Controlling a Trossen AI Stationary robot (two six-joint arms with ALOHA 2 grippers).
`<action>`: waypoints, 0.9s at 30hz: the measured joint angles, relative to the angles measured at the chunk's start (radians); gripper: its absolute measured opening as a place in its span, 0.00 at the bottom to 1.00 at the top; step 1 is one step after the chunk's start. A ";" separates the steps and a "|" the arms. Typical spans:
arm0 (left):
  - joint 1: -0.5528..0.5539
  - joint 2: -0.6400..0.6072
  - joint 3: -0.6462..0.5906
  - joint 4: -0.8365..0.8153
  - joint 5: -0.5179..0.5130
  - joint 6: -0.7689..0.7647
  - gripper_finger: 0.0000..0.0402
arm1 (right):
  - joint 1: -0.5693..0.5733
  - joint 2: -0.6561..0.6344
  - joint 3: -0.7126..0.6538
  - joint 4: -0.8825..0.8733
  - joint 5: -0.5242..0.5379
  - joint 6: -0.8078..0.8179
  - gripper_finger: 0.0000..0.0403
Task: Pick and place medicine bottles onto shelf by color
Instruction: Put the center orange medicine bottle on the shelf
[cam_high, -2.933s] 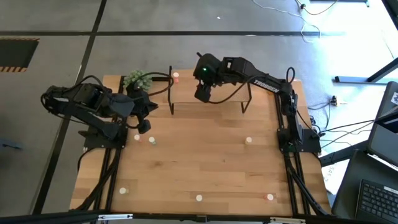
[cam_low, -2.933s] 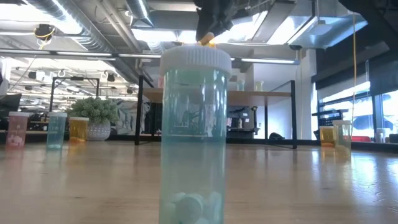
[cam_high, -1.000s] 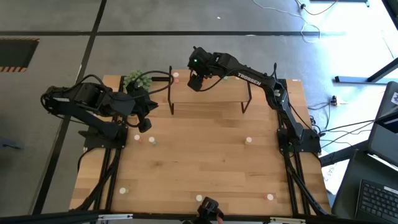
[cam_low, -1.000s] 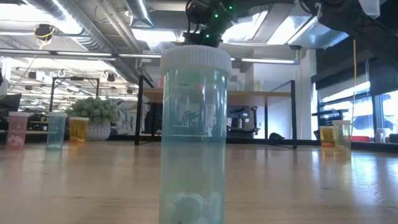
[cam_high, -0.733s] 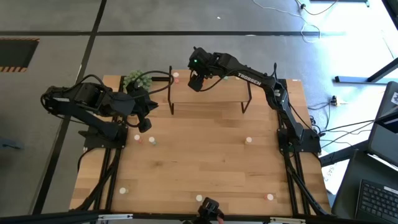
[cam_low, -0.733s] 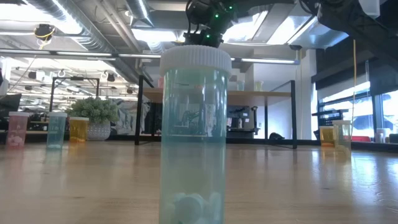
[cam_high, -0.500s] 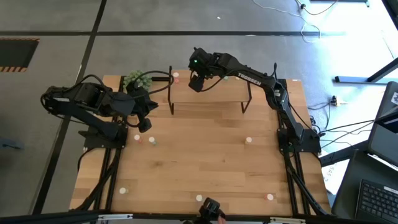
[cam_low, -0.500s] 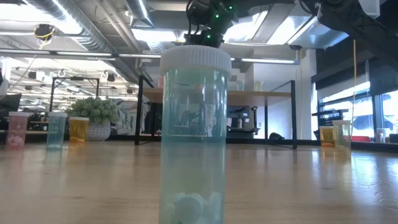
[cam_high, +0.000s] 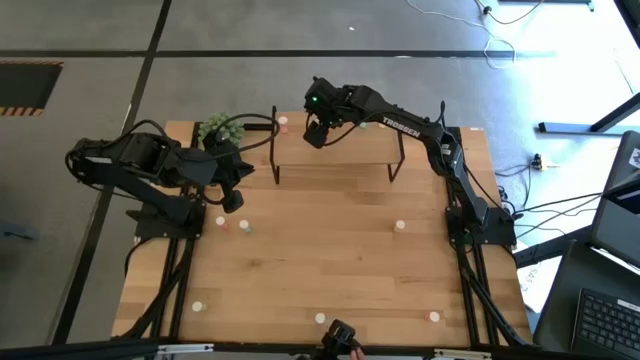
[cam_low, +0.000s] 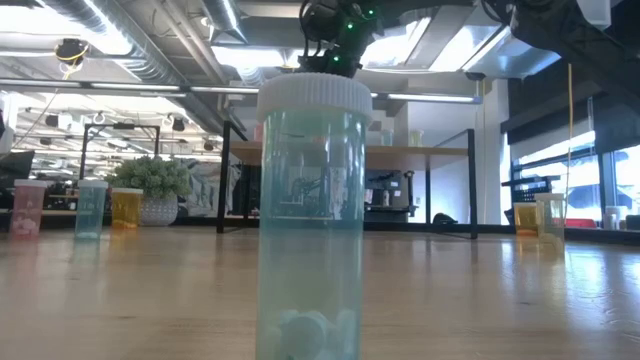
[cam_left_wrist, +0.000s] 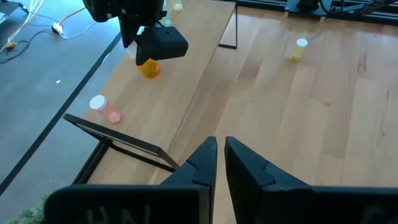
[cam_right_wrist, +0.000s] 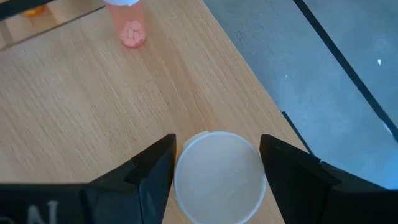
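Few bottles are shelved; right gripper (cam_right_wrist: 217, 180) clamps an orange bottle (cam_left_wrist: 149, 67) on the shelf (cam_high: 340, 160); left gripper (cam_left_wrist: 221, 155) narrow, empty; several remain.

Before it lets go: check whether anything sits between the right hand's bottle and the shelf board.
Nothing visible does. The orange bottle in the right hand is down at the shelf board; the pink bottle stands apart, nearer the corner.

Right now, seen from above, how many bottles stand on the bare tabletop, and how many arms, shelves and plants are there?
Bottles on bare tabletop: 6
Robot arms: 2
Shelf: 1
Potted plant: 1
Total: 10
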 joint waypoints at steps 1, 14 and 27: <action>0.000 0.000 0.000 0.000 0.000 0.000 0.07 | 0.000 0.000 0.000 0.001 0.000 -0.020 0.58; 0.000 0.000 0.000 0.000 0.000 0.000 0.07 | 0.003 -0.001 0.000 0.006 0.001 -0.071 0.58; 0.000 0.000 0.000 0.000 0.000 0.000 0.07 | 0.005 -0.020 0.002 0.008 0.042 -0.048 0.58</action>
